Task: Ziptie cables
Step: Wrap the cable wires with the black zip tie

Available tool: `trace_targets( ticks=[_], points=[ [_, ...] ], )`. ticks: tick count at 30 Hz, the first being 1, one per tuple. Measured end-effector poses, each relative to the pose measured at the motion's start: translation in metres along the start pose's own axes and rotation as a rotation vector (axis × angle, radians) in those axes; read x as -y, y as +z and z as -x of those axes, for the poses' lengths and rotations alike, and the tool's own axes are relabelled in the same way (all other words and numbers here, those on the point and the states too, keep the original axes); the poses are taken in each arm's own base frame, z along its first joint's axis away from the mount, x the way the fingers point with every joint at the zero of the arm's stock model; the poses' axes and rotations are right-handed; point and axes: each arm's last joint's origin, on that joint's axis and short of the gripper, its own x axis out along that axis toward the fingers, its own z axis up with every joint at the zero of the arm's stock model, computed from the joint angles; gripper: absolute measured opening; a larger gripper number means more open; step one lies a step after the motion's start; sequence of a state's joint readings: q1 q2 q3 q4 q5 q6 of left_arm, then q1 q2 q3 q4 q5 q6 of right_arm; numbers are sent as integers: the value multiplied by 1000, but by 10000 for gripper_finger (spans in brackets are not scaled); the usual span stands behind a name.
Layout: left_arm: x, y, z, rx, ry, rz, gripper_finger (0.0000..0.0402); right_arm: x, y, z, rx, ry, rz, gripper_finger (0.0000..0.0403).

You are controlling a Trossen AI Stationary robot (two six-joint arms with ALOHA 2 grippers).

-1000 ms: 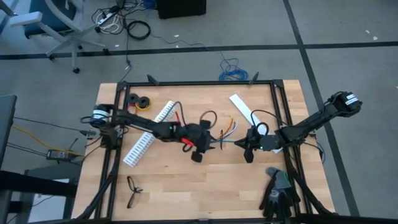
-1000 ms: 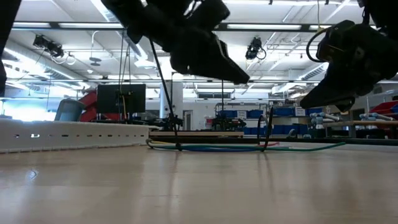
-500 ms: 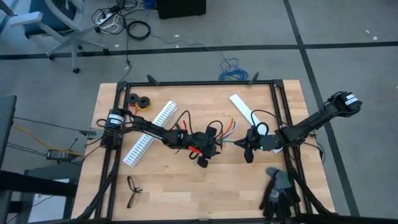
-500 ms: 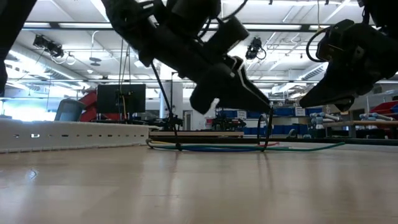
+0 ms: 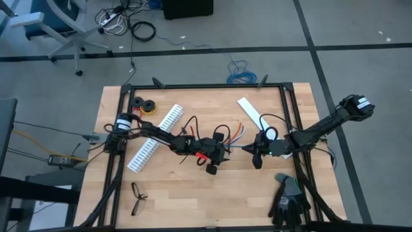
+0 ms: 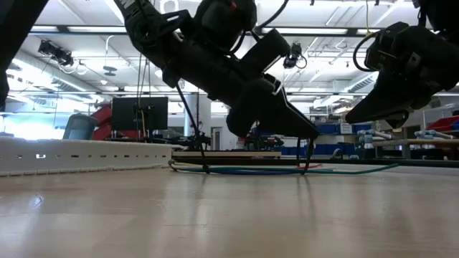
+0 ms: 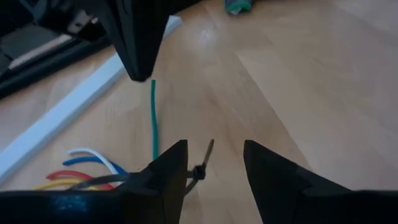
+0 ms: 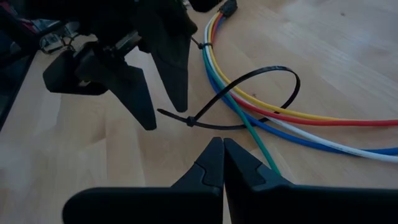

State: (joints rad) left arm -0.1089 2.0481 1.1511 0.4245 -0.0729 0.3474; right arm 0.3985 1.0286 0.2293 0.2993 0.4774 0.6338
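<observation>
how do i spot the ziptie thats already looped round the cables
Start at the middle of the table, between the two grippers, where the cables lie. The looped ziptie arches over them: a thin black strand, closed in a ring.

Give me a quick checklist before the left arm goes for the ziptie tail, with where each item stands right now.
1. Ziptie looped around the cables: ok, the loop circles the bundle.
2. Loop pulled tight: not ok, it stands wide and slack.
3. Left gripper open: ok, its fingers stand apart.
4. Ziptie tail lined up between the left fingers: ok, though close to one finger.
5. Right gripper shut: ok, tips together.
6. Right gripper pinning the green cable: cannot tell.
</observation>
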Motion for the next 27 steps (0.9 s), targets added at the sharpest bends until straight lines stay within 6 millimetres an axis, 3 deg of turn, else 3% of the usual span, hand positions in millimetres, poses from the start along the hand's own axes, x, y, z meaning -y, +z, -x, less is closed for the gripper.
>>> trace_targets(
  ticks=[18, 23, 27],
  points=[
    [-7, -2, -1, 21, 16, 103, 69, 0, 0, 0, -2, -2, 2, 0],
    [-10, -10, -5, -7, 19, 156, 16, 0, 0, 0, -2, -2, 2, 0],
    [-8, -14, -9, -2, 21, 211, 4, 0, 0, 0, 0, 0, 0, 0]
  ],
)
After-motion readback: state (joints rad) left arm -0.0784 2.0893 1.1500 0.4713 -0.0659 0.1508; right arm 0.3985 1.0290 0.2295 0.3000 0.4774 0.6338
